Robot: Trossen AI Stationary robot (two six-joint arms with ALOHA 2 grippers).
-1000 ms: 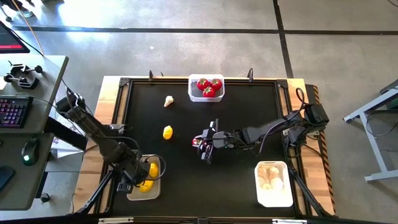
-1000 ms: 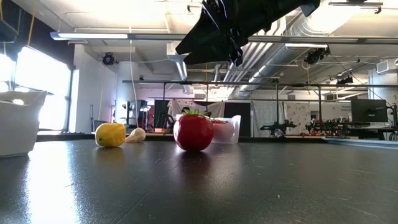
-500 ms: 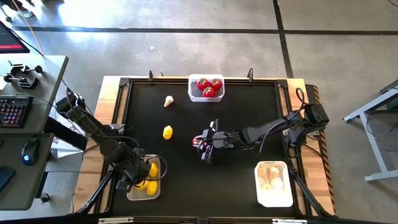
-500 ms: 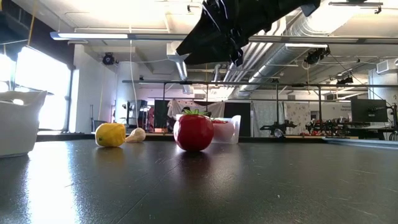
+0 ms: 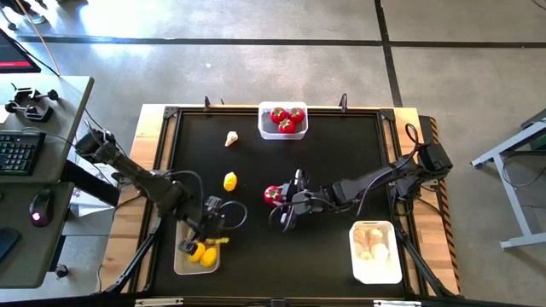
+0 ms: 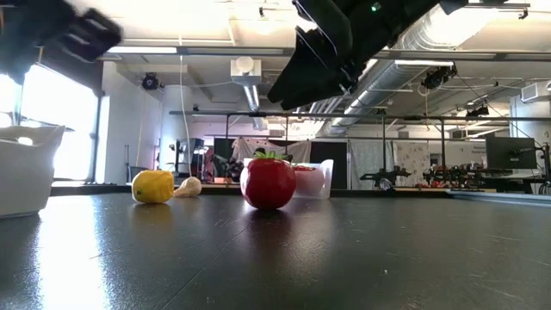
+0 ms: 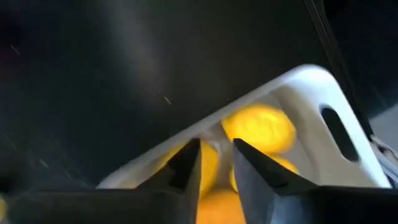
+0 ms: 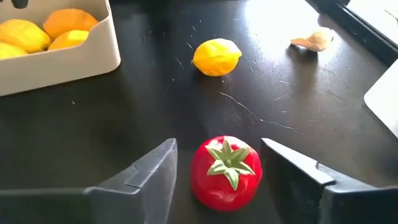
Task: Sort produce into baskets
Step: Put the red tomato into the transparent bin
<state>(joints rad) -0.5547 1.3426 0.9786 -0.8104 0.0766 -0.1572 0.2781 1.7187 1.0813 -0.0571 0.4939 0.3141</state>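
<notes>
Near the table's middle, the right gripper [image 8: 217,171] hangs with fingers spread to either side of a red tomato [image 5: 272,195], not touching it. Beyond lie a loose lemon [image 5: 229,181] and a garlic bulb [image 5: 231,138]. Over the beige basket [image 5: 183,266] of lemons, the left gripper [image 7: 216,163] holds nothing, its fingers a narrow gap apart. Three tomatoes fill the clear basket [image 5: 282,107]; garlic fills the white basket [image 5: 375,271]

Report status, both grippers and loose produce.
Right gripper open astride loose tomato. Left gripper empty above lemon basket. Lemon, garlic loose. Nothing blocking.
</notes>
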